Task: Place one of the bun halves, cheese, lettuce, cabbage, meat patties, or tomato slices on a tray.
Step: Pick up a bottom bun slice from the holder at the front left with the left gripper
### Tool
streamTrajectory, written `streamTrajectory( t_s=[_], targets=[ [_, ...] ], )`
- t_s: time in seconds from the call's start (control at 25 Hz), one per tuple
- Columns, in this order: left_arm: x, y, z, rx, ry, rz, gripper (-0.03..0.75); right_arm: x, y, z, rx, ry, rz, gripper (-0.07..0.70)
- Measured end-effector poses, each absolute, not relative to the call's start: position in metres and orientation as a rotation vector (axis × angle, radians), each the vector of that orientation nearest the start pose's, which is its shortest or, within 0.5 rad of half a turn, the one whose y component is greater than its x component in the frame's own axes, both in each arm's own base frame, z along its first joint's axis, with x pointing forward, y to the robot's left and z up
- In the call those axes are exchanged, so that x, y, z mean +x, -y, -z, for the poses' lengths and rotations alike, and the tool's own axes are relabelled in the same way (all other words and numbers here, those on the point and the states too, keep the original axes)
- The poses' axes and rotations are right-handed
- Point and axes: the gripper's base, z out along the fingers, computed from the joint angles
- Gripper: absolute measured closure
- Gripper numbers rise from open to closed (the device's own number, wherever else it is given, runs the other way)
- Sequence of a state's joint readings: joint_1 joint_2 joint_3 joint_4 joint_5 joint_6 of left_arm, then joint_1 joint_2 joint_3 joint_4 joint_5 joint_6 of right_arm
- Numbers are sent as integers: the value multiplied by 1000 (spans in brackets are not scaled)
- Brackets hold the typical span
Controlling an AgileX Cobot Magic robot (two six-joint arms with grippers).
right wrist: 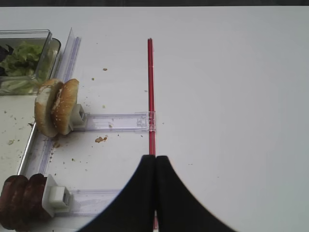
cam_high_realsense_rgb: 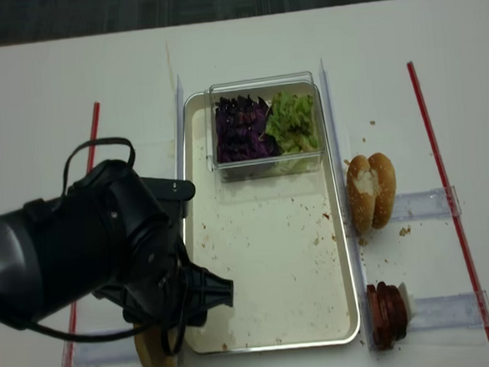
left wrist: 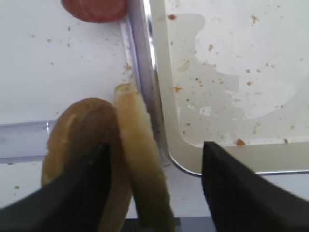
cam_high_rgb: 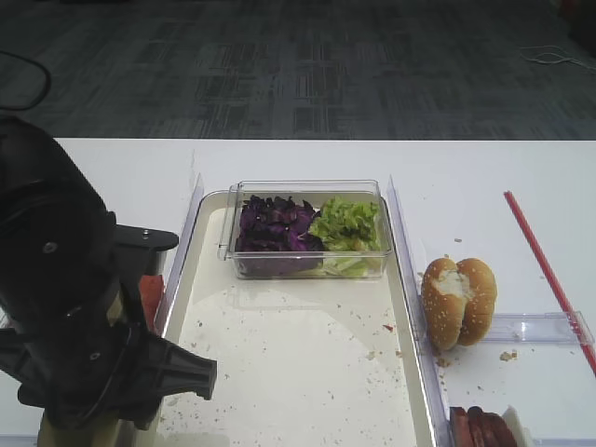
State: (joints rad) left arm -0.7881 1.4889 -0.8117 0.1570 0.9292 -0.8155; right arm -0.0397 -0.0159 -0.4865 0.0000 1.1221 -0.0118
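Straddling two plain bun halves that stand on edge just left of the tray's near left corner, the left gripper [left wrist: 154, 186] shows two matte black fingers spread apart, with the bun half [left wrist: 142, 164] nearer the tray, smooth tan crust and pale edge, in the gap between them; no finger visibly presses it, so whether it is gripped I cannot tell. The other half [left wrist: 79, 145] leans against it with a duller brown face, partly covered by the left finger. Only the left wrist view shows this; from both high views the bulky black arm hides the fingers, and the realsense view gives just a sliver of bun [cam_high_realsense_rgb: 151, 354] under it. The tray [cam_high_realsense_rgb: 266, 257] is a cream-white rectangle with a rounded raised rim, dusted with brown crumbs. At its far end a clear plastic box [cam_high_rgb: 307, 228] holds shredded dark purple cabbage [cam_high_rgb: 275, 228] on the left and crinkled light green lettuce [cam_high_rgb: 349, 223] on the right. The right wrist view alone shows the right gripper [right wrist: 155, 193], its black fingers partly open over a red strip [right wrist: 150, 96], with a sesame-seeded bun [right wrist: 55, 106] and reddish-brown slices [right wrist: 21, 200] on clear racks right of the tray
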Motion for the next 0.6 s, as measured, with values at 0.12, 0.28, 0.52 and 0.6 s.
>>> streamTrajectory(
  t_s=[0.12,0.28,0.52,0.6],
  targets=[
    [180,158,-196,73,-3024,-110,341,-8,0,-269,29,-2103,31,323],
    [180,157,-196,76,-3025,-118,386,-8,0,-269,29,-2103,31,323],
    [180,157,-196,81,-3025,-121,498,-8,0,-269,29,-2103,31,323],
    [180,156,-196,81,-3027,-124,538,-8,0,-269,29,-2103,31,323]
  ],
)
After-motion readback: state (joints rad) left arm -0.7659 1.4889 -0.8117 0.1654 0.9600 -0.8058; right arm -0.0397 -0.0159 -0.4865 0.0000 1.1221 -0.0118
